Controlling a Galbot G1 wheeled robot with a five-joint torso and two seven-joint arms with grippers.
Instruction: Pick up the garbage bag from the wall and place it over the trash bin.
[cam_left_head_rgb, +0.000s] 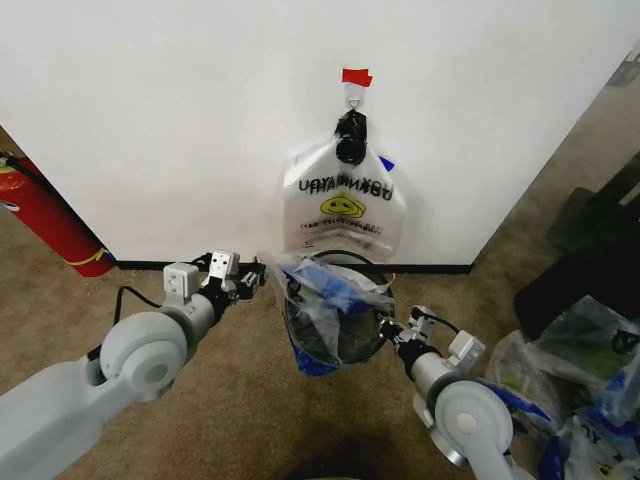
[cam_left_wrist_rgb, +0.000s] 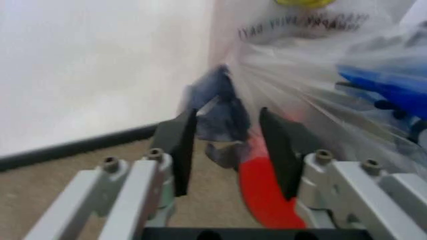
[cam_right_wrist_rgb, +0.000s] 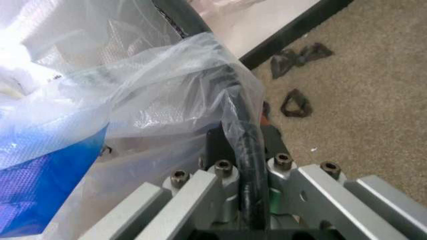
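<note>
Carpet by wall (cam_left_head_rgb: 150, 120): my left pincer (cam_left_head_rgb: 252, 277) stands wide beside garbage bag (cam_left_head_rgb: 325, 300); right pincer (cam_left_head_rgb: 387, 328) clamps bag onto trash bin (cam_left_head_rgb: 378, 272) rim, anchoring it.

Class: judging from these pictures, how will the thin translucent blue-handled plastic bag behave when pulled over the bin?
The thin translucent blue-handled plastic bag is probably floppy: it crumples over the black wire-mesh bin. Likely light and slippery, it stretches taut toward the left tool.

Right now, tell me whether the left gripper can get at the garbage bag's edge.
Probably yes: the left gripper is open with the garbage bag's bunched edge between its fingers, nothing blocking. The right gripper is at the trash bin's opposite rim.
</note>
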